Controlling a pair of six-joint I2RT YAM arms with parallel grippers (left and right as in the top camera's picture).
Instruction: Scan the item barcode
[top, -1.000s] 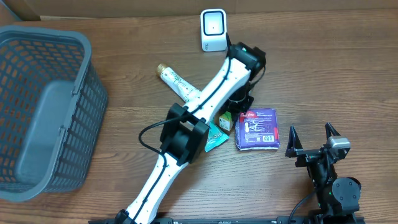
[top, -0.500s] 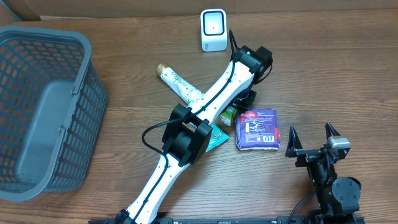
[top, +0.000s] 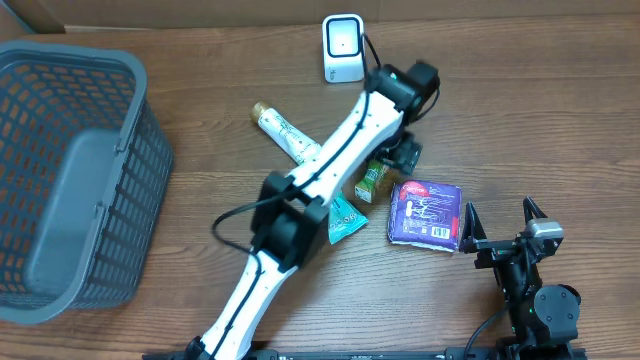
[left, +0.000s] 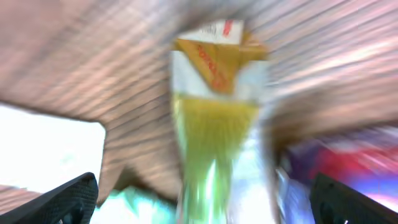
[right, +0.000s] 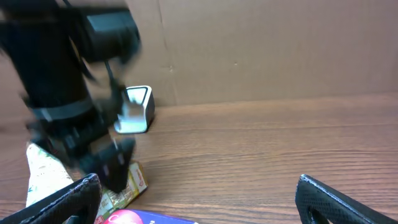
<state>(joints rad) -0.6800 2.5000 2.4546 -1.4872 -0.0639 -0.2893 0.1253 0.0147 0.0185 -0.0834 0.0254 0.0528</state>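
table (top: 520, 100): brown wood grain.
basket (top: 130, 110): grey plastic lattice.
packet (top: 428, 213): purple, flat, glossy, rectangular.
tube (top: 282, 130): cream, printed, tapered.
left gripper (top: 397, 157), right gripper (top: 500, 215): fingers wide apart, holding nothing.
scanner (top: 343, 48): white, boxy, upright.
carton (top: 374, 180): small, green-yellow, lying under left gripper, near packet.

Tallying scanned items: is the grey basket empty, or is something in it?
Empty: overhead, the basket shows only its bare floor; the tube, carton and purple pack lie on the table outside it.
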